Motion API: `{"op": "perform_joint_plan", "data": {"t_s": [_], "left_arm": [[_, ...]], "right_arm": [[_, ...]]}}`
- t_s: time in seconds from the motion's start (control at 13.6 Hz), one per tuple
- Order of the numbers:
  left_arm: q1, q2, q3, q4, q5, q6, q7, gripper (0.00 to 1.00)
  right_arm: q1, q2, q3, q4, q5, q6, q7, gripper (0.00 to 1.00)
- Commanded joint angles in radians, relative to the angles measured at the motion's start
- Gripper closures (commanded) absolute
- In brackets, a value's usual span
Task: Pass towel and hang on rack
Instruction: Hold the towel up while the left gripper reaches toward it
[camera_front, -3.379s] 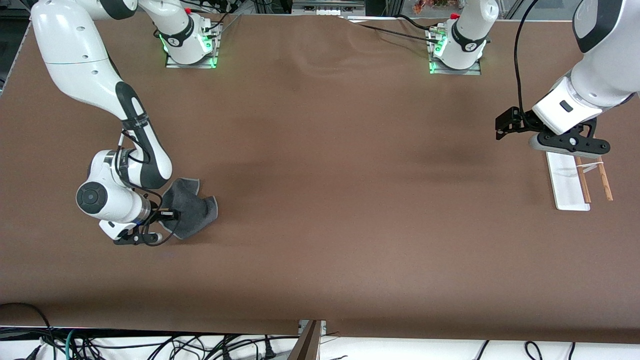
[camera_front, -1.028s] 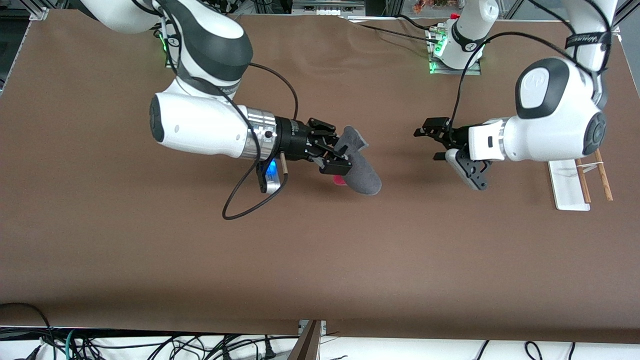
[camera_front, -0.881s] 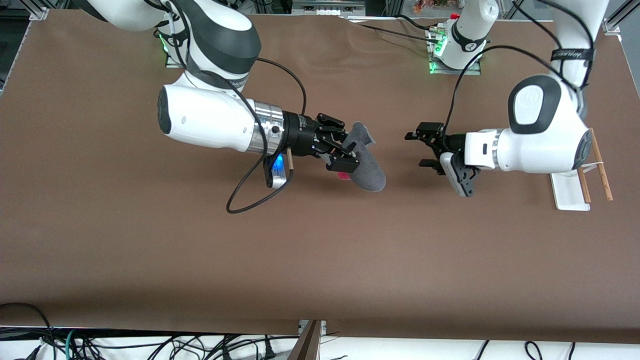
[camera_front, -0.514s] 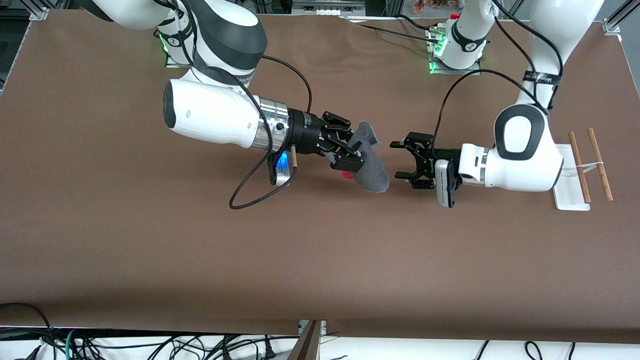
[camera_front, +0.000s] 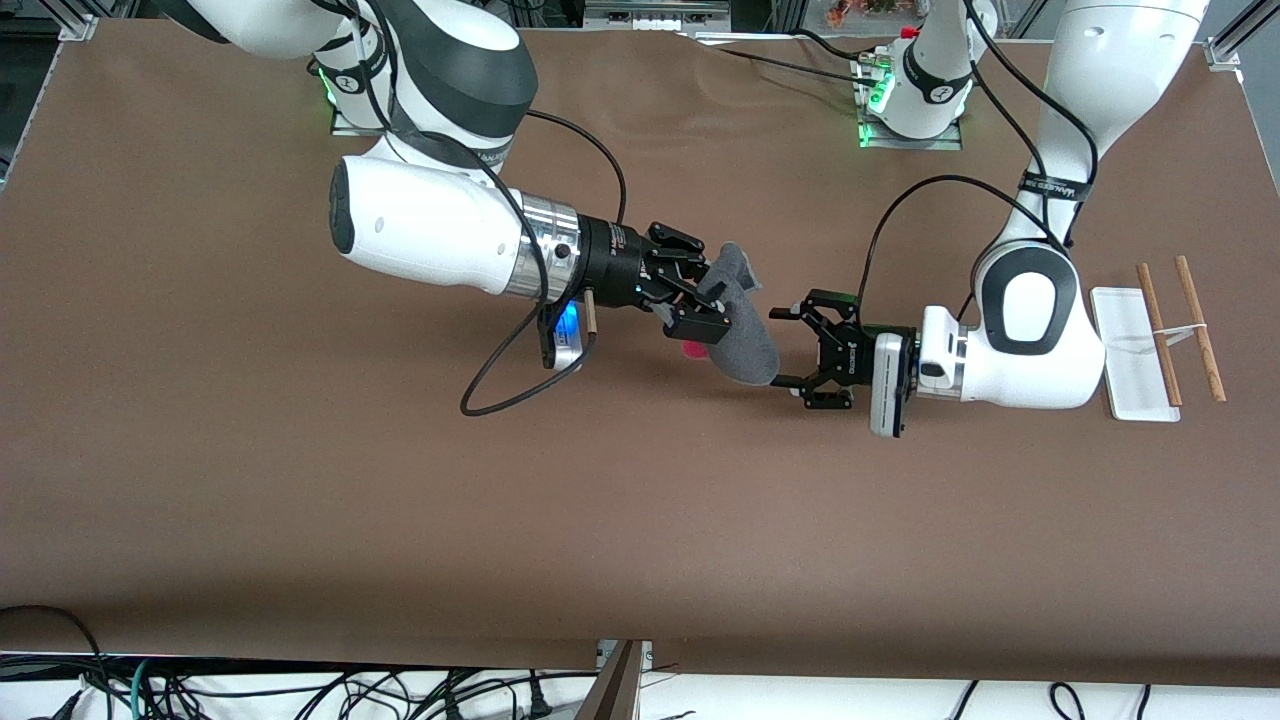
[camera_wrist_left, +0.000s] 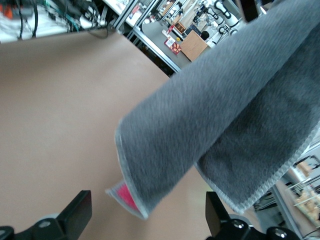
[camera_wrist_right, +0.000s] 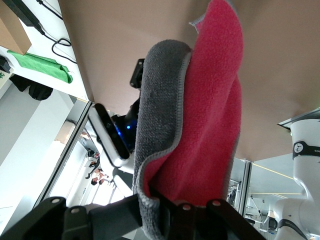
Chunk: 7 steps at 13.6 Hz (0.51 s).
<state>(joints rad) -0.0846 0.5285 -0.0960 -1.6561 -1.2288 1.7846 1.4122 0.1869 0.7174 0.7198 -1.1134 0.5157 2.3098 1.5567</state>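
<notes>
Towel (camera_front: 745, 330) above table (camera_front: 300, 480) middle, rack (camera_front: 1150, 345) toward left arm's end

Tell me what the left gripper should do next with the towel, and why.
Probably close the left gripper on the towel. Its fingers are open just short of the hanging cloth, while the right gripper is shut on the towel's upper part above the table, so the handover awaits that grip.

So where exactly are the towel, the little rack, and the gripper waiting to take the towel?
towel (camera_front: 745, 345): front view, on its hanging grey fold.
rack (camera_front: 1125, 345): front view, on its white flat base.
left gripper (camera_front: 790, 347): front view, midway between its open fingertips, beside the towel.
</notes>
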Motion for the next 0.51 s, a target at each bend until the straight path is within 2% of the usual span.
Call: {"op": "perform_joint_plan", "data": {"t_s": [0.0, 0.22, 0.29, 0.37, 0.44], "left_arm": [[-0.01, 0.064, -0.001, 0.085, -0.056, -0.005, 0.096, 0.0], [-0.033, 0.071, -0.002, 0.079, -0.121, -0.007, 0.178, 0.01], [-0.035, 0.073, -0.002, 0.078, -0.123, -0.007, 0.191, 0.07], [-0.041, 0.073, -0.002, 0.076, -0.124, -0.007, 0.198, 0.22], [-0.041, 0.073, -0.002, 0.075, -0.124, -0.011, 0.2, 0.55]], "right_arm": [[0.008, 0.011, 0.006, 0.021, 0.006, 0.01, 0.011, 1.0], [0.012, 0.011, 0.004, 0.021, 0.004, 0.01, 0.011, 1.0], [0.012, 0.011, 0.004, 0.021, 0.004, 0.01, 0.011, 1.0], [0.014, 0.011, 0.004, 0.021, 0.004, 0.014, 0.011, 1.0], [0.014, 0.011, 0.004, 0.021, 0.004, 0.016, 0.009, 1.0]]}}
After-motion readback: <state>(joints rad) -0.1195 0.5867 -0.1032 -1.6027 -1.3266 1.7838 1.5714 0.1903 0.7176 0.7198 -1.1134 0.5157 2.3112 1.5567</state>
